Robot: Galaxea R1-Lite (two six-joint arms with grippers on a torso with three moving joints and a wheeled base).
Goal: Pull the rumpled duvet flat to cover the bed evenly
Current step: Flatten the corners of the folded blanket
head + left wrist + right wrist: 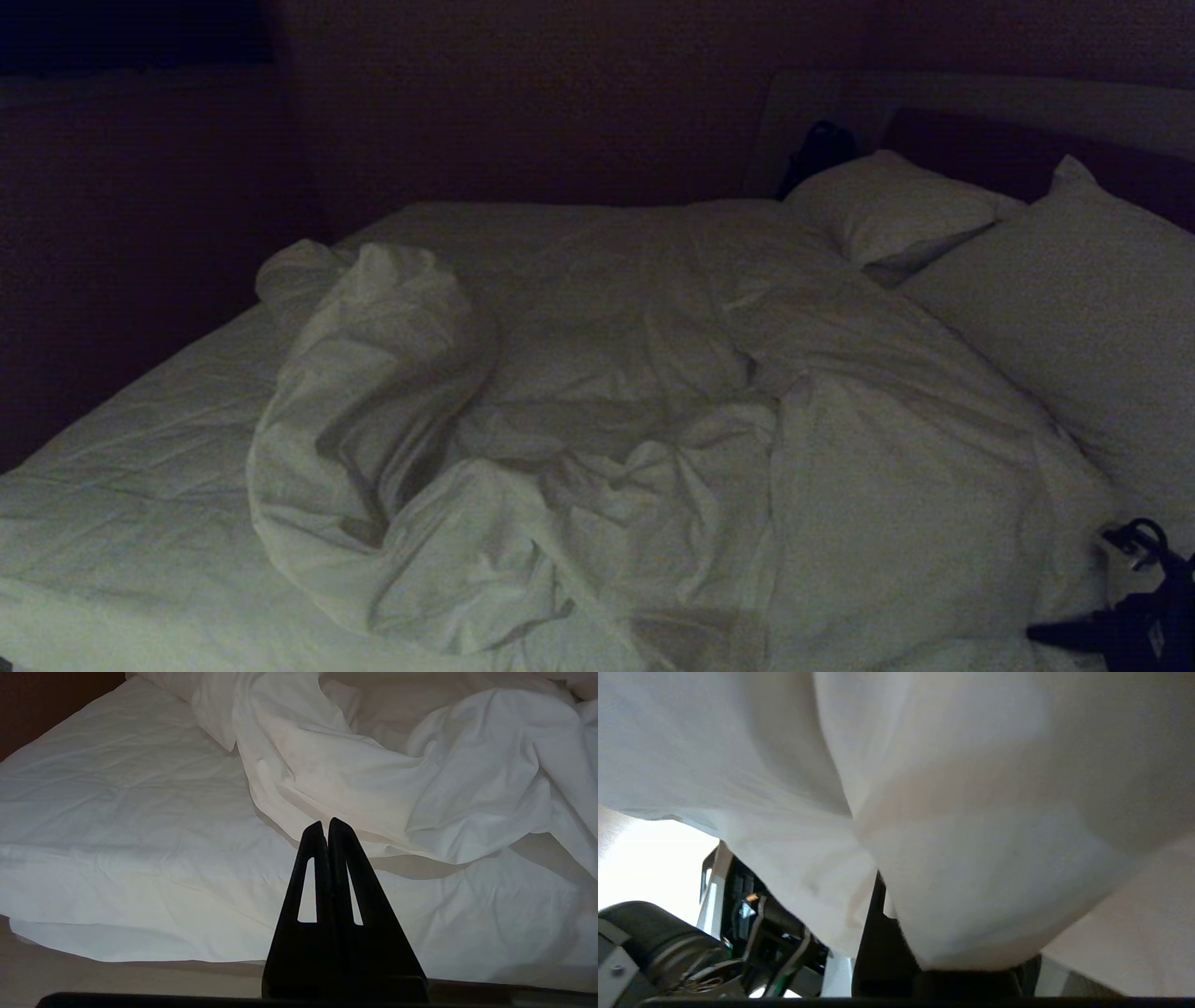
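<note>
A wide low bed (121,504) with a white, faintly creased fitted sheet (117,812) is seen in a dim room; dark reddish-brown walls (523,103) are seen behind it and toward nine o'clock. A pale headboard panel with a dark inset (1018,140) is seen at about one o'clock, and two plump white pillows are propped against it, the smaller (892,210) farther back and the larger (1074,317) at three o'clock. A small dark object (817,149), too dim to be identified, is seen just beside the smaller pillow.

The thin, limp white duvet (597,439) is bunched over the middle and right of the bed. A rolled, heaped fold is raised at ten o'clock of the heap, and the sheet is left bare along the nine o'clock side of the mattress. Toward the pillows the duvet is spread flatter.

The right claw (1134,551) is seen at the duvet's edge at about four o'clock in the head view. In the right wrist view it is closed tight, with white duvet fabric (896,826) gathered into a pinch and draped over the black fingers (878,933).

The left claw (326,828) is pressed fully together with nothing in it and is held above the near edge of the bed, apart from the cloth.
</note>
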